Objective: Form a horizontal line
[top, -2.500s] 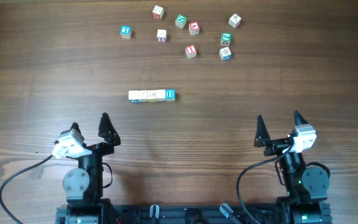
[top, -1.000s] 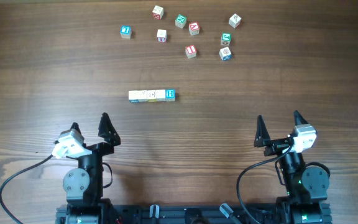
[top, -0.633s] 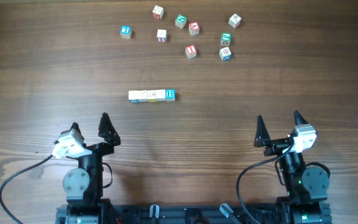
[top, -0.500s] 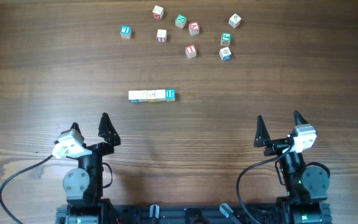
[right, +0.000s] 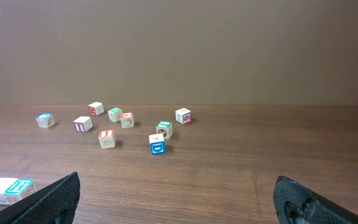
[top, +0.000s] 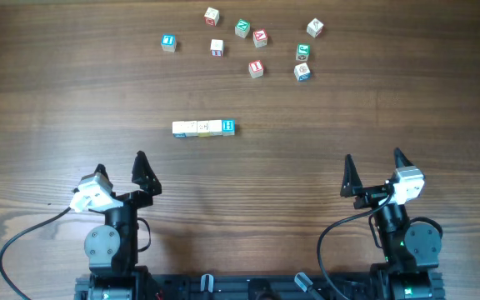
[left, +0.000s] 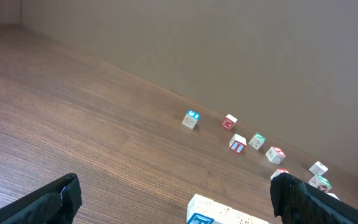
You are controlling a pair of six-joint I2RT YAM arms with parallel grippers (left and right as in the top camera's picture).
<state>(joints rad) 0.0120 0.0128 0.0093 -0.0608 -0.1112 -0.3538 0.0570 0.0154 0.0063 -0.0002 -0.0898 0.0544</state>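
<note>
A short horizontal line [top: 203, 127] of pale letter cubes lies touching side by side at mid-table, its right end cube blue-faced. Several loose cubes [top: 256, 68] are scattered along the far edge. My left gripper [top: 120, 164] rests open near the front left, well short of the row. My right gripper [top: 373, 157] rests open near the front right. In the left wrist view the left gripper [left: 178, 190] holds nothing, and the row's end [left: 219, 213] sits low between the fingers. The right gripper [right: 176, 185] is likewise empty in its own view, the row's blue end [right: 8, 186] at the left edge.
The loose cubes include a blue one [top: 168, 42] at far left, a white one [top: 314, 27] at far right and a blue one [right: 157, 144] nearest the right arm. Both arm bases and cables sit at the front edge. A plain wall stands behind the table.
</note>
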